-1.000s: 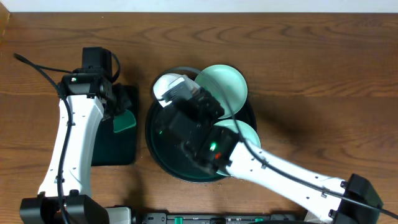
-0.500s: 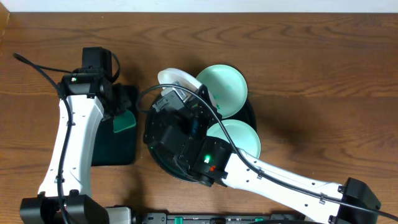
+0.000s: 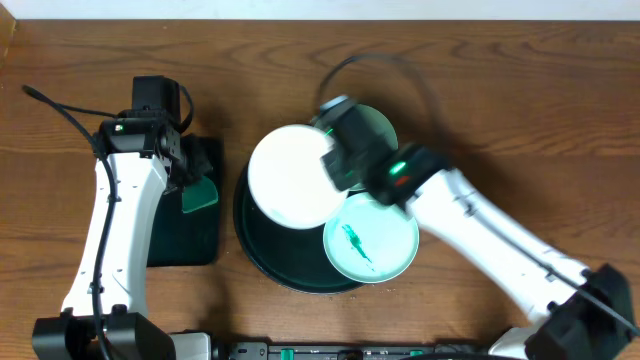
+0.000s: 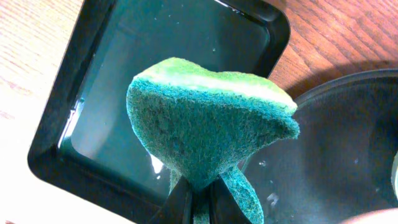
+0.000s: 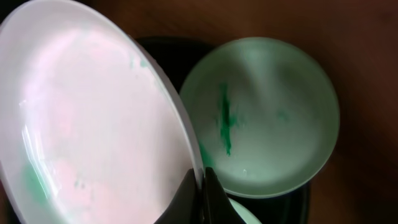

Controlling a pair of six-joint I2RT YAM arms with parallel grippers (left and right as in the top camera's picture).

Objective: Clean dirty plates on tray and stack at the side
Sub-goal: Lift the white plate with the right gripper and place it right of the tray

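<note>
R gripper (image 5: 198,190) pinched shut on rim of white plate (image 3: 290,175). Plate now lifted, face up, over tray (image 3: 262,258) edge; 1 sec ago it sat tipped under arm. L gripper (image 4: 198,202) squeezes green sponge (image 4: 205,124). Set-down prob. next. Smeared turquoise plate (image 3: 372,238) lies on tray.

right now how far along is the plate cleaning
Done: the white plate is wiped; no plate is stacked beside the tray. In hand: the right gripper holds the white plate by its rim, faint green marks on it; the left gripper holds the sponge. Left: setting it down, wiping the smeared turquoise plate, checking the other turquoise plate, half hidden by the arm, then stacking.
</note>
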